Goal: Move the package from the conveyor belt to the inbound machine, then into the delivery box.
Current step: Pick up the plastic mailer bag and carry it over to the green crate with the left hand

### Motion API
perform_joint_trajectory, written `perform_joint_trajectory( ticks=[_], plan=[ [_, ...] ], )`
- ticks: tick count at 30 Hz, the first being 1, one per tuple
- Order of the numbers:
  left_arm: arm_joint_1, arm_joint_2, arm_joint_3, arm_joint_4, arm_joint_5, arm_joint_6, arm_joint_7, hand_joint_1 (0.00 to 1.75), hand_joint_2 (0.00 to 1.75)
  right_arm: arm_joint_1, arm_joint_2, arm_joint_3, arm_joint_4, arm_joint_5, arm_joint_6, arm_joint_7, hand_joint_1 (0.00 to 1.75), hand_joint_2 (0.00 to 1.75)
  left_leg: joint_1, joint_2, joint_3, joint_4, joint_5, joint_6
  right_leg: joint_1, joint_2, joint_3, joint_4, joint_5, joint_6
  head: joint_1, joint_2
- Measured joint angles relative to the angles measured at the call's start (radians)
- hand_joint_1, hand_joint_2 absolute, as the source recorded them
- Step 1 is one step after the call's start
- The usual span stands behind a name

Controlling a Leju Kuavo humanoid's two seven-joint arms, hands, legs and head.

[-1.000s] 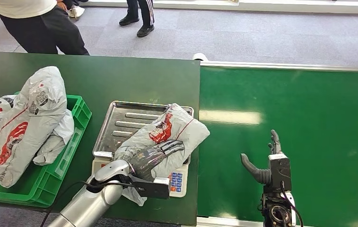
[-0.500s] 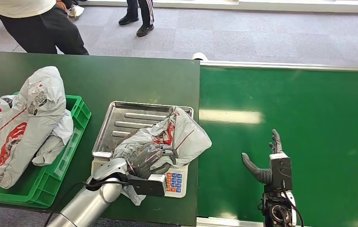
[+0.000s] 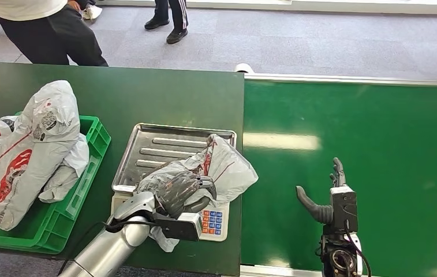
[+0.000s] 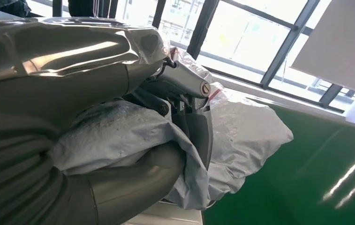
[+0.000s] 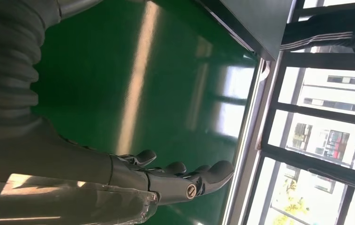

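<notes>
Head view: package (image 3: 219, 167) lies on the scale (image 3: 164, 151), over its near-right corner and keypad (image 3: 213, 221), w/ one end hanging past the scale toward the belt (image 3: 377, 150). Left robot hand (image 3: 178, 193) sits on the package's near end, fingers curled into the plastic, gripping it. Left of the scale, a green box (image 3: 92, 167) on the worktop (image 3: 146, 92) holds other bags (image 3: 31, 144). Right robot hand (image 3: 328, 205) is right of the scale, over the belt, fingers straight, thumb out, holding nothing. Two people stand on the floor beyond the worktop.

Left wrist view adds what the head view can't: thumb under the plastic, fingers (image 4: 199, 122) over it, package (image 4: 241, 136) bunched between them and bulging out past the fingertips toward the belt (image 4: 306, 178).

Right wrist view: right robot hand (image 5: 180, 178) w/ fingers extended side by side above the bare belt (image 5: 133, 84), apart from it; windows behind.
</notes>
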Motion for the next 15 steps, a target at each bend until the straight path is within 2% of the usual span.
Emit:
perform_joint_trajectory(
  ticks=[7,15],
  plan=[
    [0.037,-0.018,0.058,-0.113,0.137,0.186,-0.111,1.75,1.75,-0.007,0.004,-0.002,0.000,-0.003,0.000,0.000,0.00,1.75,0.000,0.000,-0.001,0.000,0.000,0.000,0.000,0.000,-0.001,0.000,0.000,0.000,0.000,0.000],
    [0.057,-0.006,0.069,-0.300,0.375,0.471,-0.129,1.75,1.75,-0.017,0.008,-0.003,0.005,-0.020,-0.011,-0.015,0.00,1.75,0.000,0.000,-0.002,0.000,0.000,0.000,0.000,0.000,-0.001,0.000,0.000,0.000,0.000,0.000]
  ],
)
